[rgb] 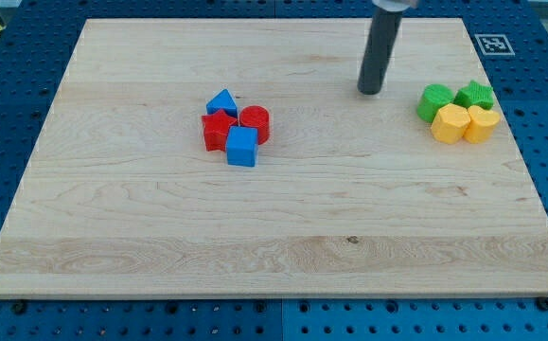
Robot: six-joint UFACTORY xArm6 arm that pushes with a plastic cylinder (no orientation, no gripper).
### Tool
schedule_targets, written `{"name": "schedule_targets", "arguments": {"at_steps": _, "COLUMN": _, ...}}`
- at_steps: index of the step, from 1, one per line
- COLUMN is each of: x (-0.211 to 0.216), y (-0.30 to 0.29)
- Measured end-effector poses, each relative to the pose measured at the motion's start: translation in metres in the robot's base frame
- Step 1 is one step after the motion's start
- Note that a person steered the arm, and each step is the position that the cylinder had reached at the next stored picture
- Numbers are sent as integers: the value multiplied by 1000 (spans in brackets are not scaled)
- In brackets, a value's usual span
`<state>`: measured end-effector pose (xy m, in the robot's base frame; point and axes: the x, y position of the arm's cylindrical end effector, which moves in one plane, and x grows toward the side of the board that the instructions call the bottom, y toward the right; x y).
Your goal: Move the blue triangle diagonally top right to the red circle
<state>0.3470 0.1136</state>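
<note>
The blue triangle lies left of centre on the wooden board, at the top of a tight cluster. The red circle sits just to its lower right, touching or nearly so. A second red block lies below the triangle, and a blue cube sits at the cluster's bottom. My tip stands on the board well to the right of the cluster, about level with the triangle, touching no block.
Near the board's right edge sits another cluster: a green block, a green star-like block, a yellow block and a yellow heart-like block. A fiducial marker is at the top right corner.
</note>
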Motion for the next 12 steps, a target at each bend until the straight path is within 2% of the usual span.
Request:
{"name": "schedule_targets", "arguments": {"at_steps": 2, "x": 5, "y": -61}}
{"name": "schedule_targets", "arguments": {"at_steps": 4, "x": 25, "y": -66}}
{"name": "schedule_targets", "arguments": {"at_steps": 5, "x": 16, "y": -95}}
{"name": "schedule_targets", "arguments": {"at_steps": 6, "x": -25, "y": -154}}
{"name": "schedule_targets", "arguments": {"at_steps": 7, "x": -26, "y": -222}}
{"name": "schedule_targets", "arguments": {"at_steps": 8, "x": -14, "y": -261}}
{"name": "schedule_targets", "arguments": {"at_steps": 10, "x": 48, "y": -243}}
{"name": "schedule_targets", "arguments": {"at_steps": 11, "x": 66, "y": -232}}
{"name": "schedule_targets", "arguments": {"at_steps": 12, "x": 62, "y": -223}}
